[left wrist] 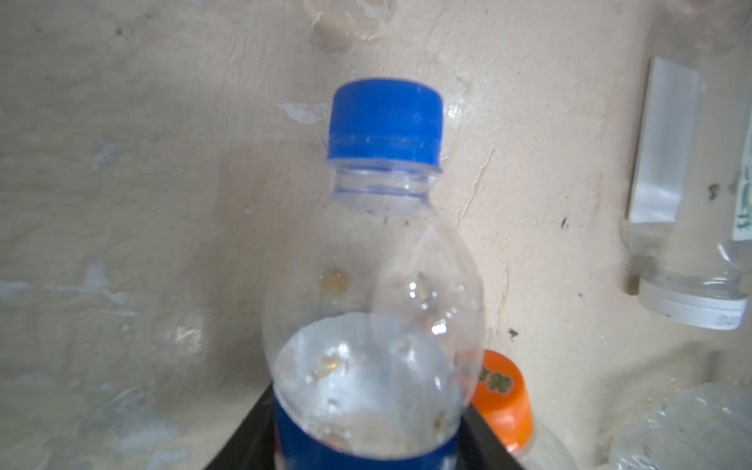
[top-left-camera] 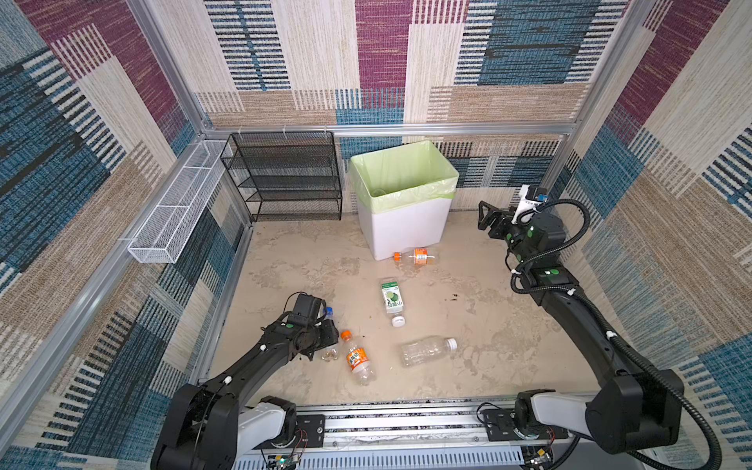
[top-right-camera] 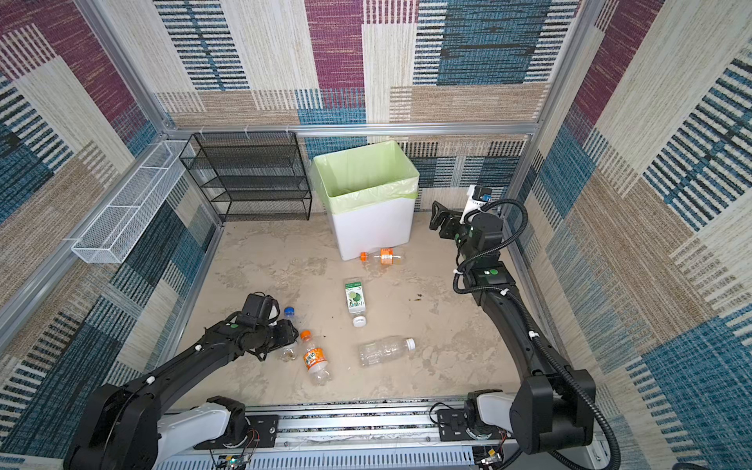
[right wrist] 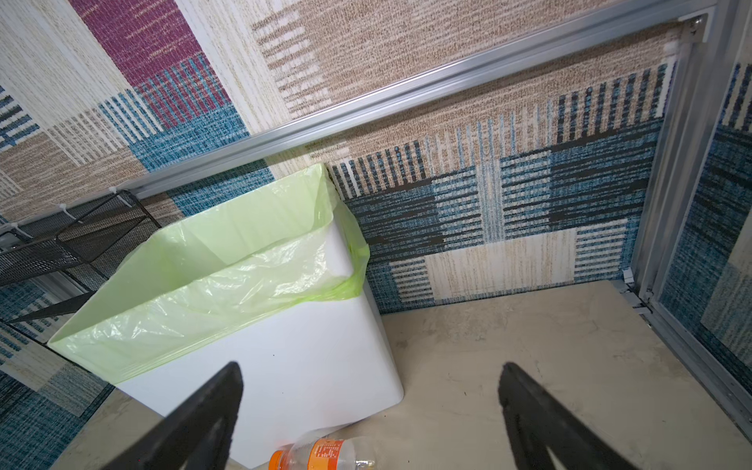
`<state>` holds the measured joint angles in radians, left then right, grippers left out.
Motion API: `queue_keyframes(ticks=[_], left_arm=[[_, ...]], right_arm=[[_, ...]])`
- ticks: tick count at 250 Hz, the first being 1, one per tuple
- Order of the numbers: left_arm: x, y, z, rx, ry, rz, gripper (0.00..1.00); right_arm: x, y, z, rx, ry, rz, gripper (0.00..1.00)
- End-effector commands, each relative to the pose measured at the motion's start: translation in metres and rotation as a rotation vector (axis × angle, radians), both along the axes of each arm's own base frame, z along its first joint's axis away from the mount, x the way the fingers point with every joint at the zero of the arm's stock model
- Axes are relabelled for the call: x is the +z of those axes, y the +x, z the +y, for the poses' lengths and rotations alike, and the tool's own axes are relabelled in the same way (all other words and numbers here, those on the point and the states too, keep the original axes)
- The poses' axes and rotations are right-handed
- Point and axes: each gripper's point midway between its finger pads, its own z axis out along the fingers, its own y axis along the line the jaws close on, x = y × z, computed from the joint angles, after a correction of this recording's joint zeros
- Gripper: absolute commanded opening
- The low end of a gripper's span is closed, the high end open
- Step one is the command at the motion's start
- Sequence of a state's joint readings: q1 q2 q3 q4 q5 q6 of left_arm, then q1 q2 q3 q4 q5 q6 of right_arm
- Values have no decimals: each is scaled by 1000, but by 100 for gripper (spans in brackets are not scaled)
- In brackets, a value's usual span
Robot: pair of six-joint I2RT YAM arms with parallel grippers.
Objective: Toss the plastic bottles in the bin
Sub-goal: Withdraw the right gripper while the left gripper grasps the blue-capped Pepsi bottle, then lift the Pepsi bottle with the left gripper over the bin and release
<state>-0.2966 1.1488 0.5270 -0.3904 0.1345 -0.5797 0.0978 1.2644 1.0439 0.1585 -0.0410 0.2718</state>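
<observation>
- Walls (top-left-camera: 382, 49) are covered with carpet-like patchwork: purple, blue, beige, cream.
- Aluminium bars (top-left-camera: 447, 130) frame the corners.
- The surface (top-left-camera: 508, 325) is beige, stained.
- Black mesh rack (top-left-camera: 285, 175) against the back wall; white wire basket (top-left-camera: 177, 203) on the left wall.

Five plastic bottles lie on the floor in both top views.

- **Orange caps and orange labels:** two. The near orange bottle (top-left-camera: 357, 360) lies at 7 o'clock from the floor's middle, and the far orange bottle (top-left-camera: 419, 257) lies at 12 o'clock.
- **White caps:** two. The green-labelled bottle (top-left-camera: 392, 299) lies at the middle, and the clear unlabelled bottle (top-left-camera: 427, 350) lies at 5 o'clock.
- **Blue cap:** one, the blue-capped bottle (left wrist: 372, 285) at 8 o'clock.

There is one white bin (top-left-camera: 407, 228) at 12 o'clock, and what lies inside it cannot be counted. One black wire-mesh shelf rack (top-left-camera: 285, 179) stands at 11 o'clock. One white wire-mesh basket (top-left-camera: 171, 219) hangs at 10 o'clock. There are two robot arms, the left arm (top-left-camera: 252, 366) and the right arm (top-left-camera: 578, 321).
</observation>
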Motion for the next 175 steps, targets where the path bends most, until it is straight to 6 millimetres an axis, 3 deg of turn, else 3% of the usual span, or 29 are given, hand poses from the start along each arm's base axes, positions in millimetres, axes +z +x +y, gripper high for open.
queue_keyframes(ticks=[1,42,71,106,143,175], left_arm=[[15,10,1,15,0,-61,54],[61,30,7,16,33,-235,54],[101,43,12,7,65,-373,54],[154,64,11,-20,83,-576,54],[223,84,5,-73,110,-835,54],[288,90,3,-94,130,-1075,55]], right_arm=[[-11,3,0,-2,2,33,98],[-44,4,4,22,15,129,97],[-54,2,6,29,24,164,97],[-55,-1,6,31,31,172,97],[-49,-4,5,24,29,168,96],[-39,-9,3,20,29,151,96]])
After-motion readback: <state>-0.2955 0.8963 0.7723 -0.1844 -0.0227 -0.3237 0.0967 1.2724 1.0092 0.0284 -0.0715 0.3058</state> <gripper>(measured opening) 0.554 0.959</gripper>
